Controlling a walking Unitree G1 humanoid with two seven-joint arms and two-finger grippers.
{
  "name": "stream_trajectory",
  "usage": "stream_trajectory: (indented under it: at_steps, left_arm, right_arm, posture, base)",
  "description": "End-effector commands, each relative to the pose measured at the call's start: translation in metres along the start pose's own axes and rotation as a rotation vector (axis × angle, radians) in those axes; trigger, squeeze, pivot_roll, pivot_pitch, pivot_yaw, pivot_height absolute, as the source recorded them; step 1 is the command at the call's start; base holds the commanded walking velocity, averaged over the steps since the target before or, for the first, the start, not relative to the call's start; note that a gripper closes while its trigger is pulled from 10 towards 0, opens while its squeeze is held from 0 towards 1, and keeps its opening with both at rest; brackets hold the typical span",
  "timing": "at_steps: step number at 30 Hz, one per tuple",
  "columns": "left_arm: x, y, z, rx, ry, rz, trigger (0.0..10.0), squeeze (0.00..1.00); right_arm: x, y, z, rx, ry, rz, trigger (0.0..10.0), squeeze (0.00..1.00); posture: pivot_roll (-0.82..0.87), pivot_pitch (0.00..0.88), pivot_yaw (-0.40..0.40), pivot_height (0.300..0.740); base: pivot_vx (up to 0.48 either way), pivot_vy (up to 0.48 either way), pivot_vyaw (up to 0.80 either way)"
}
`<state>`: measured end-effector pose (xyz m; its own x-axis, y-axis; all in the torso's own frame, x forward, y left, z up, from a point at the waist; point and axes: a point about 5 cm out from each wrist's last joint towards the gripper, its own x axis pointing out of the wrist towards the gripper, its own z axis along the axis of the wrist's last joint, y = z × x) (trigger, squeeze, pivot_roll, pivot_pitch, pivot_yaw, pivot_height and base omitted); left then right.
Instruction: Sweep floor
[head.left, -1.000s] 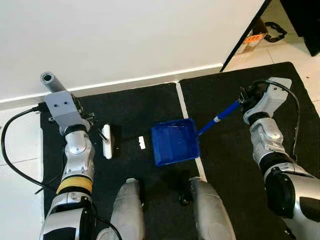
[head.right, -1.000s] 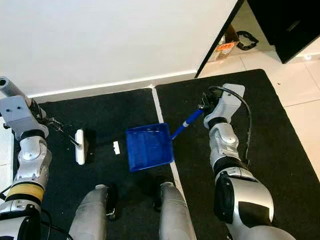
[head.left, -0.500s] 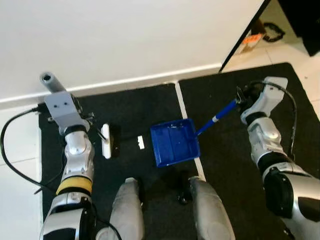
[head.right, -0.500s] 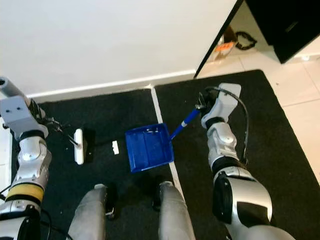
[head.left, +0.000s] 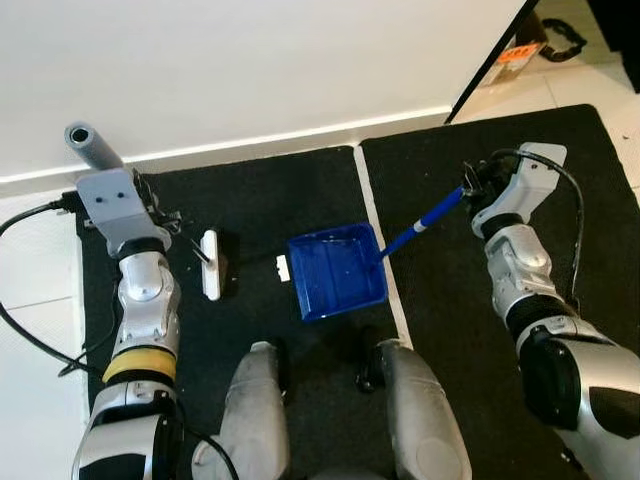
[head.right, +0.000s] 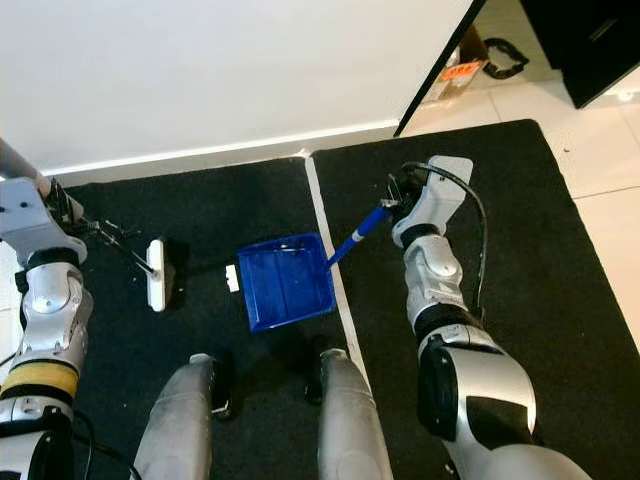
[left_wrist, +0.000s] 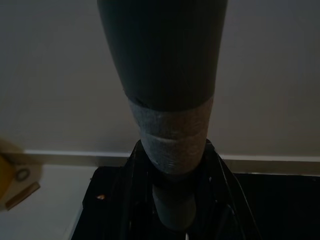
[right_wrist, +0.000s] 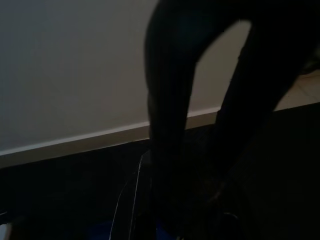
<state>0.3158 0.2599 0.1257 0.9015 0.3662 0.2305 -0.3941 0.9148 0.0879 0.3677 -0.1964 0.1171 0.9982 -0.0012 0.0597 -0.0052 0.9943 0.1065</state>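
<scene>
Over the last second the dustpan (head.left: 337, 271) has slid left across the black mat (head.left: 270, 200), so its open edge now lies just beside the white scrap (head.left: 283, 267); a second ago there was a clear gap between them. The brush (head.left: 211, 264) has kept its place on the far side of the scrap, near it but not touching, which leaves the scrap between brush and pan. Judged from this, the collecting stroke is set up but not made: the scrap is still on the mat, outside the pan. The right gripper (head.left: 470, 186) is clamped on the end of the pan's blue handle (head.left: 422, 219), and the left gripper (head.left: 160, 215) holds the brush's thick grey tube (left_wrist: 167, 115) handle, which runs up past the wrist camera. How tightly the left fingers close I cannot tell, since they are partly hidden in the head views and the left wrist view is dim. The right wrist view is almost black, so the grip on the handle is probably firm but not confirmed there. Whether the pan already holds dirt is too small to make out.
</scene>
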Motion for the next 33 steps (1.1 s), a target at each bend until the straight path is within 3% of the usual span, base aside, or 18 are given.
stream_trajectory:
  at_steps: [1, 11, 17, 19, 24, 26, 29, 33]
  left_arm:
    - [-0.009, 0.009, -0.017, 0.053, 0.082, -0.006, 10.0, 0.0]
    - [-0.009, 0.01, -0.017, 0.061, 0.09, -0.029, 10.0, 0.0]
    - [0.0, -0.005, -0.015, 0.056, 0.104, -0.062, 10.0, 0.0]
    - [0.003, -0.013, -0.013, 0.04, 0.101, -0.071, 10.0, 0.0]
    - [0.004, -0.016, -0.012, 0.031, 0.099, -0.07, 10.0, 0.0]
    - [0.007, -0.024, -0.009, 0.01, 0.092, -0.075, 10.0, 0.0]
    - [0.007, -0.026, -0.008, 0.007, 0.092, -0.08, 10.0, 0.0]
    - [0.006, -0.029, -0.01, 0.004, 0.097, -0.086, 10.0, 0.0]
  right_arm:
    - [-0.004, -0.013, -0.003, -0.031, 0.019, -0.053, 10.0, 0.0]
    - [-0.004, -0.002, -0.007, 0.004, 0.014, -0.051, 10.0, 0.0]
    - [-0.001, 0.028, -0.014, -0.17, 0.067, 0.028, 10.0, 0.0]
    - [0.003, 0.045, -0.011, -0.238, 0.061, 0.059, 10.0, 0.0]
    - [0.005, 0.054, -0.01, -0.253, 0.054, 0.069, 10.0, 0.0]
    - [0.005, 0.082, -0.01, -0.294, 0.031, 0.115, 10.0, 0.0]
    - [0.003, 0.091, -0.012, -0.303, 0.028, 0.121, 10.0, 0.0]
    - [-0.001, 0.099, -0.019, -0.262, 0.052, 0.038, 10.0, 0.0]
  posture:
    - [0.13, 0.438, -0.089, 0.74]
    - [0.13, 0.475, -0.063, 0.74]
    - [0.12, 0.49, -0.064, 0.74]
    - [0.09, 0.465, -0.077, 0.74]
    - [0.09, 0.462, -0.079, 0.74]
    - [0.09, 0.443, -0.089, 0.74]
    - [0.09, 0.444, -0.089, 0.74]
    - [0.09, 0.449, -0.091, 0.74]
  base:
    - [0.0, 0.0, 0.0]
    - [0.0, 0.0, 0.0]
    - [0.0, 0.0, 0.0]
    - [0.0, 0.0, 0.0]
    - [0.0, 0.0, 0.0]
    - [0.0, 0.0, 0.0]
    - [0.0, 0.0, 0.0]
    - [0.0, 0.0, 0.0]
